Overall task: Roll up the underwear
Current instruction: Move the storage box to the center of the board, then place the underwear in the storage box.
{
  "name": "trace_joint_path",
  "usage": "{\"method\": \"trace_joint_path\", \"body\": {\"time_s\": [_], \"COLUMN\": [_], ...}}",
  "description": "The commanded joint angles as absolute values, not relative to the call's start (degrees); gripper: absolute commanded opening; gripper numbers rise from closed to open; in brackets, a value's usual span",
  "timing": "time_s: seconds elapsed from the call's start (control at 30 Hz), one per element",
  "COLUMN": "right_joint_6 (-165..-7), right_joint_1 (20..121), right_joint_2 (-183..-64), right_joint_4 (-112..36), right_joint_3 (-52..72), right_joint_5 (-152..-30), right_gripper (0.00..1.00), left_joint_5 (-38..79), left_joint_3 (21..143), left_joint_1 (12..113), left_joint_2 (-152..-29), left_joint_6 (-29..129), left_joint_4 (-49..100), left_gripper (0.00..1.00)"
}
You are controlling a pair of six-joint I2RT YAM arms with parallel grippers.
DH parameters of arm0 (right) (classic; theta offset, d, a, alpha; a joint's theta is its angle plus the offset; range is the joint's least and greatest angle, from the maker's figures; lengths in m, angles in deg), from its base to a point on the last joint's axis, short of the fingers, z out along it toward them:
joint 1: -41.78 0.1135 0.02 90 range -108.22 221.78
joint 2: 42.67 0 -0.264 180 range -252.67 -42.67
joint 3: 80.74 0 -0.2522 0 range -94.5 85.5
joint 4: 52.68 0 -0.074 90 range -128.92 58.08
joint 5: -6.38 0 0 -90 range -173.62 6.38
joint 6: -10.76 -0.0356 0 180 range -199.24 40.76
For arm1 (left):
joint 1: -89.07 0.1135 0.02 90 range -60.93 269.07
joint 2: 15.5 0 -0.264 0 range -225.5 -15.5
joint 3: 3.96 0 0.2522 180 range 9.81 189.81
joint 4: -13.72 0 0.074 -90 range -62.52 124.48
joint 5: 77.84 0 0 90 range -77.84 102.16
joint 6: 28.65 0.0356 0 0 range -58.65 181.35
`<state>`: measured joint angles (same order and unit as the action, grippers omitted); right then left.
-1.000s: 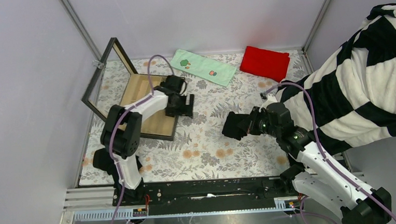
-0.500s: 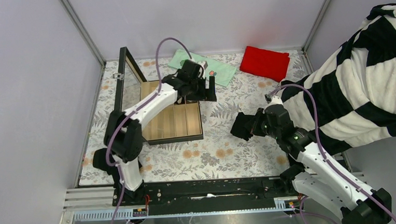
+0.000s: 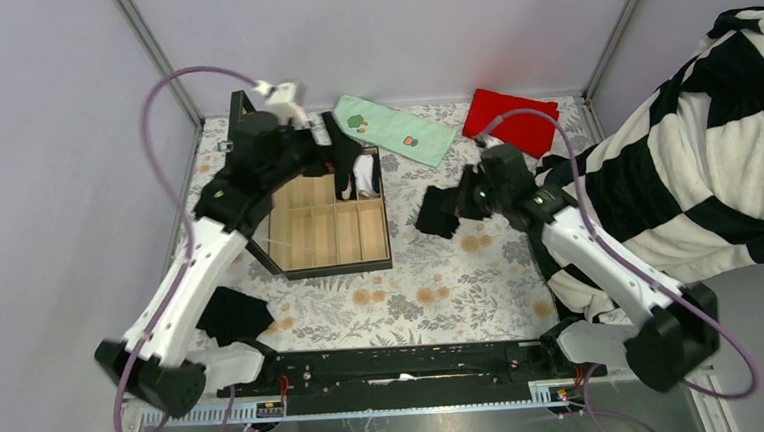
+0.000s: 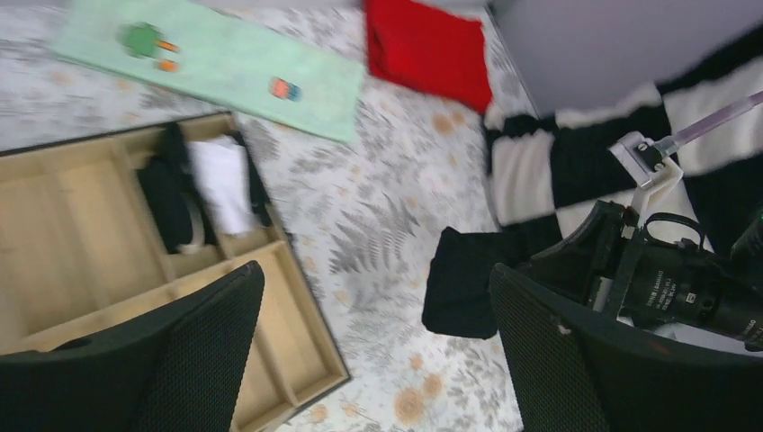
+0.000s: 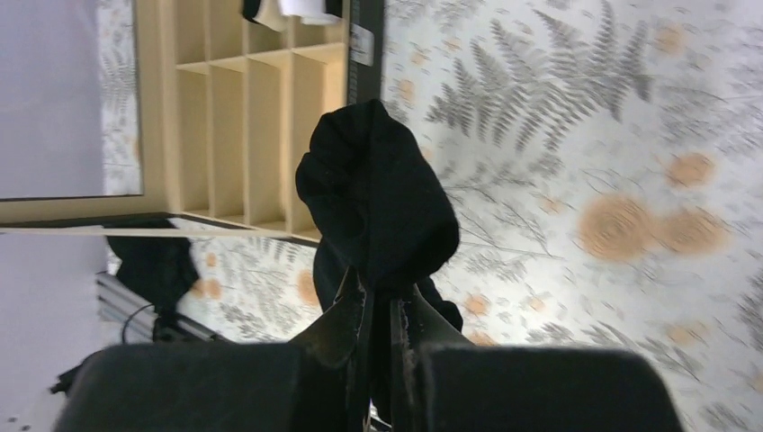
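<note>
Your right jaws are pinched narrow on one piece of black underwear (image 5: 378,193), which hangs bunched just above the bench (image 3: 412,274) near centre. Your left jaws gape wide and hold nothing, over the wooden tray (image 3: 309,235) at 10 o'clock. This looks like a carry to the tray after rolling. Next, you likely put the piece into a tray compartment. I count three black pieces for certain: the held one, a tucked piece (image 4: 171,202) in the tray's far compartment beside one white item (image 4: 220,184), and a loose piece (image 3: 232,315) at 7 o'clock. There is one green towel (image 3: 395,130), one red cloth (image 3: 510,120) and one striped blanket (image 3: 695,157).
</note>
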<state>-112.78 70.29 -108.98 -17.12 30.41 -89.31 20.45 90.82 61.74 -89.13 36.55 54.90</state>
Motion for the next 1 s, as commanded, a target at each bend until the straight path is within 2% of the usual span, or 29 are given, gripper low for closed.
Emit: {"method": "trace_joint_path", "body": {"time_s": [0.0, 0.2, 0.33, 0.6, 0.7, 0.97], "right_joint_6": [-113.9, -112.1, -113.0, -113.4, -113.6, -115.1], "right_joint_1": [72.6, 79.1, 81.5, 86.6, 87.4, 87.8], "right_joint_2": [-119.4, -137.0, -147.1, -168.0, -172.1, -178.2], "right_joint_4": [-15.6, -7.6, -6.4, 5.4, 6.2, 7.0], "right_joint_3": [18.7, -3.8, -14.6, -40.5, -44.6, -45.9], "right_joint_5": [-97.1, -94.5, -94.7, -98.2, -99.2, -103.3], "right_gripper": [0.00, 0.00, 0.00, 0.00, 0.00, 0.00], "left_joint_5": [18.4, 10.8, 4.9, 3.1, 3.6, 4.8], "left_joint_3": [84.8, 83.0, 83.3, 82.6, 82.0, 80.2], "left_joint_1": [68.7, 70.8, 71.0, 71.3, 71.3, 71.3], "left_joint_2": [-82.2, -74.1, -71.9, -69.7, -69.2, -68.5], "left_joint_6": [35.4, 39.8, 41.6, 43.0, 42.7, 42.1], "left_joint_4": [54.0, 59.6, 62.7, 64.5, 64.4, 64.4], "left_gripper": [0.99, 0.99, 0.99, 0.99, 0.99, 0.99]}}
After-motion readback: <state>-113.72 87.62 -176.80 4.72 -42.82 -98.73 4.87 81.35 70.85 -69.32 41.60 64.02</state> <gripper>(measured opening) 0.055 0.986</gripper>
